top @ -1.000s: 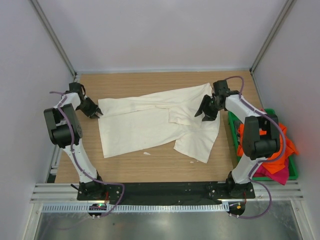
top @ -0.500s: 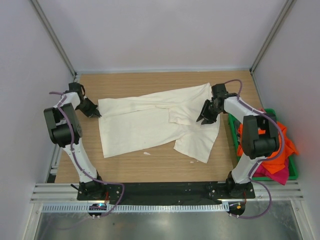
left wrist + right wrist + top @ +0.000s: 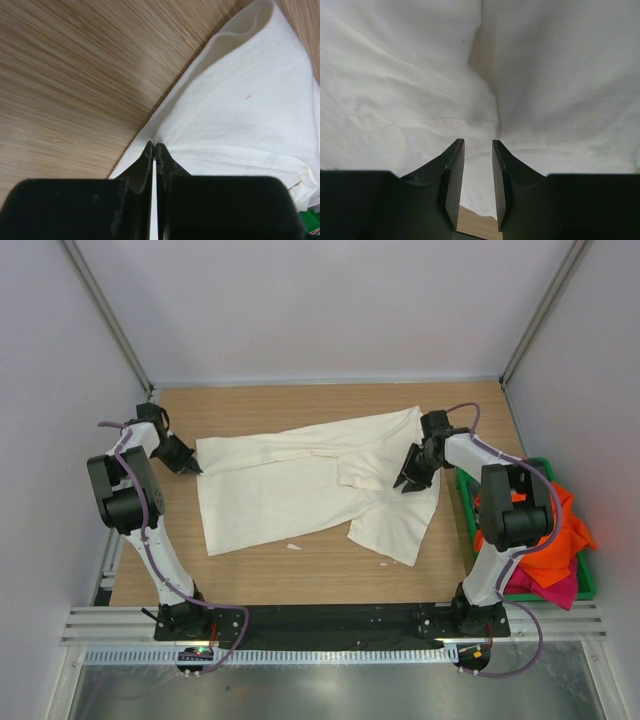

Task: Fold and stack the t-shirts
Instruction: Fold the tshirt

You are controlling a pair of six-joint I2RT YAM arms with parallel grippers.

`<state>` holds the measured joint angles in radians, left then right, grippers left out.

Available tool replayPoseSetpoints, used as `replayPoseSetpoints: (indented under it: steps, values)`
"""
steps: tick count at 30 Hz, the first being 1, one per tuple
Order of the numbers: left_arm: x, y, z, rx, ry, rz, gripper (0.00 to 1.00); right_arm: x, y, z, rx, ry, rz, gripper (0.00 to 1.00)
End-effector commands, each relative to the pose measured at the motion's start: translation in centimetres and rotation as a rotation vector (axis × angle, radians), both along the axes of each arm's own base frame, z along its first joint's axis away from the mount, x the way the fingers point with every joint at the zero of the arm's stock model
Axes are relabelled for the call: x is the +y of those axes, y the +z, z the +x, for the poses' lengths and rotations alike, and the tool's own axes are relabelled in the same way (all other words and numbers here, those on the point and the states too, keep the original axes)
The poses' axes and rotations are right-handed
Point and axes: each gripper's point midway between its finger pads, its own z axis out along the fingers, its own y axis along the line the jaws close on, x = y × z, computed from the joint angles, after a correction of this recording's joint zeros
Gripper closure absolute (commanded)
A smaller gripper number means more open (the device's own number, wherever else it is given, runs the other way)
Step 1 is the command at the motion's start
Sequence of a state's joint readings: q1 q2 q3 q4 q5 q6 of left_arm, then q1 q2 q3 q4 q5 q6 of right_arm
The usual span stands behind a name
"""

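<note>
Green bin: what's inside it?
An orange t-shirt heaped over a magenta t-shirt, spilling past the green bin's rim. The right arm covers the left part; anything underneath is hidden.

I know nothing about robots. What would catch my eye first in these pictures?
A big cream-white t-shirt lies spread and rumpled across the middle of the wooden table. A black gripper sits at each end: the left gripper pinched shut on its left edge, the right gripper with jaws apart over its right side. Bright orange and magenta shirts spill from a green bin at the table's right edge.
</note>
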<state>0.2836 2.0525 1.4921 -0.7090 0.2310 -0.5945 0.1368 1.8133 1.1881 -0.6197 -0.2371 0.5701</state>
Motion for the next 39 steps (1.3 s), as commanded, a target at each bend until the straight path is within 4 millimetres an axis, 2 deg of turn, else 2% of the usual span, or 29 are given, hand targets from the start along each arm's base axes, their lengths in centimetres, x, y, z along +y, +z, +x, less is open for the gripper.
replayPoseSetpoints:
  steps: [1, 15, 23, 27, 32, 35, 39]
  values:
    - [0.3, 2.0, 0.9, -0.049, -0.012, 0.003, 1.0, 0.0, -0.3, 0.1, 0.0, -0.013, -0.014, 0.65]
    - [0.3, 2.1, 1.0, -0.052, -0.019, 0.004, 1.0, -0.2, -1.8, -0.5, 0.028, -0.012, -0.025, 0.65]
    - [0.4, 2.3, 1.0, -0.056, -0.018, 0.009, 1.0, 0.2, -1.5, 0.5, 0.004, -0.017, -0.002, 0.66]
    - [0.3, 2.3, 1.0, -0.055, -0.02, 0.007, 1.0, 0.1, -1.2, 0.6, 0.005, -0.015, -0.009, 0.74]
    - [0.4, 2.4, 0.9, -0.056, -0.019, 0.01, 1.0, 0.1, -0.6, 0.6, -0.004, -0.013, -0.01, 0.76]
    - [0.3, 2.4, 0.9, -0.056, -0.02, 0.011, 1.0, 0.1, 0.0, 0.8, -0.003, -0.014, -0.009, 0.97]
    - [0.6, 3.0, 1.1, -0.068, -0.02, 0.02, 1.0, 0.2, 2.5, 2.0, -0.031, -0.013, -0.007, 0.99]
